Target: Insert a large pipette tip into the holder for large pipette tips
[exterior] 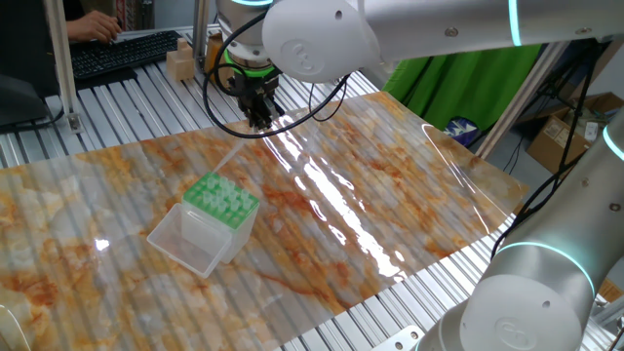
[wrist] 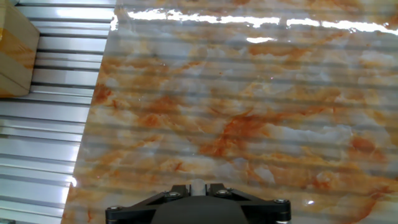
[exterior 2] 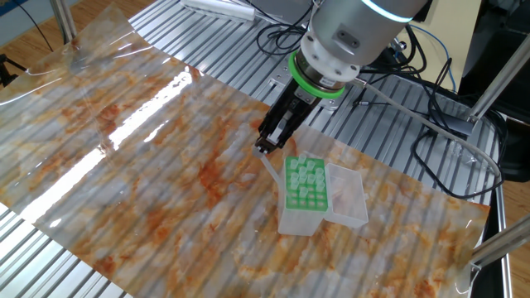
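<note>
My gripper (exterior: 259, 121) hangs above the marbled sheet, behind the holder for large pipette tips (exterior: 222, 196). It is shut on a large pipette tip (exterior: 237, 153), a thin whitish cone that slants down from the jaws toward the holder's green rack. From the other fixed view, the gripper (exterior 2: 262, 149) sits just left of the rack (exterior 2: 305, 183), and the tip (exterior 2: 272, 168) ends just off its left edge, not above the holes. The hand view shows only the tip's whitish butt (wrist: 198, 185) pinched between the black fingers (wrist: 180, 188). The holder's clear lid (exterior 2: 349, 195) lies open.
A marble-patterned sheet (exterior: 390, 185) covers the slatted metal table. A wooden block (exterior: 180, 63) and a keyboard (exterior: 122, 51) lie beyond the sheet's far edge. Cables (exterior 2: 447, 145) run along the table edge near the holder. A second arm's base (exterior: 531, 292) stands at the near right.
</note>
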